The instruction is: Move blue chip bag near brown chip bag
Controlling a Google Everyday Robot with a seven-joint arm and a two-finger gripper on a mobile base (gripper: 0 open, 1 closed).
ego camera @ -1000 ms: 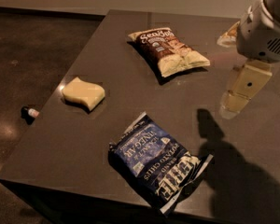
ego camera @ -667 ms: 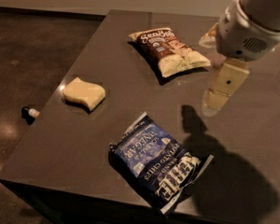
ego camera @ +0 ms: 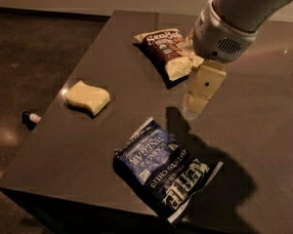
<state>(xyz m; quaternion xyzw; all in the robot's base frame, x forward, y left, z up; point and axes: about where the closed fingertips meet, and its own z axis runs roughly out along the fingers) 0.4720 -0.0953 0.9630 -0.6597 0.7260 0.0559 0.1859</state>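
My pincer (ego camera: 192, 110) has swung in and now hangs just beyond the blue chip bag (ego camera: 163, 172), which lies ungrasped, well apart from the brown chip bag (ego camera: 166, 52). The pincer is spread fully open.

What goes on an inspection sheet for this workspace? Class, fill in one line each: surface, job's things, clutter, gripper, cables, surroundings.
Surface: dark table, smooth top.
Job's things: blue chip bag lies flat near the front edge; brown chip bag lies at the far side, well apart from it.
Clutter: pale-yellow sponge-like block on the table's left part.
Gripper: gripper hangs above the table between the two bags, holding nothing.
Cables: nothing seen.
Surroundings: dark floor; small object on it, left of the table.
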